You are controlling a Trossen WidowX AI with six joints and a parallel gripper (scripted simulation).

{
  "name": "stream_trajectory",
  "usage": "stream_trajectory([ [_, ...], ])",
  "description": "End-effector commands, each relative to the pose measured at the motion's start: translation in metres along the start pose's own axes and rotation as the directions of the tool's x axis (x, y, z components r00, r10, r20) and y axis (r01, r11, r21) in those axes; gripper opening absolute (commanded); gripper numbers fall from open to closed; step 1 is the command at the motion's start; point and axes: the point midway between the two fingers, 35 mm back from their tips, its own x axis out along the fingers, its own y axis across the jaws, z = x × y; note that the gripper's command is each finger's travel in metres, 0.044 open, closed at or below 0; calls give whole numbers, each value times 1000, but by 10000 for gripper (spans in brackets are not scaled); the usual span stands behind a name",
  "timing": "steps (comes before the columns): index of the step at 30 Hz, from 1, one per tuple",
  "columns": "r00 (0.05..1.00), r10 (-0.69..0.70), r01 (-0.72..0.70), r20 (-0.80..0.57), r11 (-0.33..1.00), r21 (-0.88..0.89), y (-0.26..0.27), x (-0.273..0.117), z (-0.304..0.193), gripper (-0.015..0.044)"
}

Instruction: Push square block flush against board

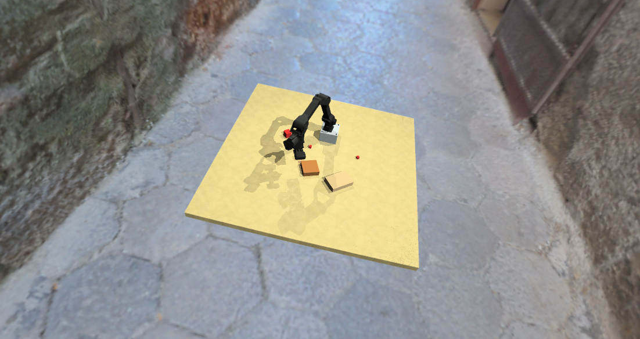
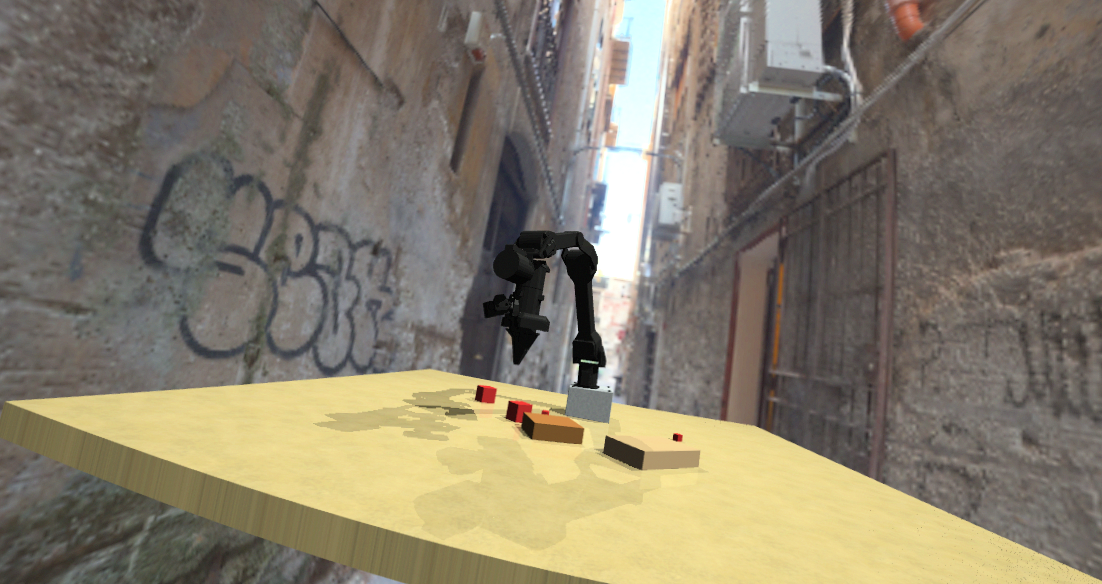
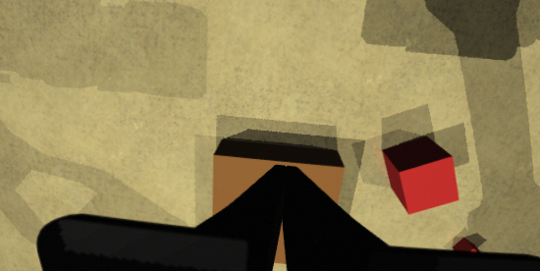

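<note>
The orange square block [image 1: 309, 167] [image 2: 553, 428] [image 3: 227, 179] lies flat on the table. The pale tan board [image 1: 341, 180] [image 2: 668, 458] lies flat to its right in the top and exterior views, turned at an angle to it. A gap separates them, and no sides touch. My gripper [image 1: 299, 157] [image 2: 518, 362] [image 3: 284, 176] is shut and empty. It is raised above the table, and the exterior view shows its tips well above the block's height. In the wrist view the fingers cover part of the block; the board is not in that view.
A red cube [image 2: 518, 411] [image 3: 429, 185] is close to the orange block. Another red cube [image 1: 286, 133] [image 2: 485, 394] lies farther off. Small red cubes [image 1: 309, 146] [image 1: 357, 157] lie near the grey arm base [image 1: 328, 135] [image 2: 589, 403] and beyond the board. The yellow table [image 1: 366, 225] has open edges.
</note>
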Motion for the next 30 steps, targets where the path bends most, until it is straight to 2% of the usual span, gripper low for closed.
stream_trajectory([
  [1,1000,2,-2,3,1000,3,1,-2,0,0],
  [15,1000,2,-2,3,1000,3,1,-2,0,0],
  [17,1000,1,-1,1,1000,1,5,9,-1,0],
  [22,1000,4,-4,1,1000,3,35,68,-16,0],
  [28,1000,5,-5,1,1000,3,36,73,-16,0],
  [30,1000,5,-5,1,1000,3,37,98,-16,0],
])
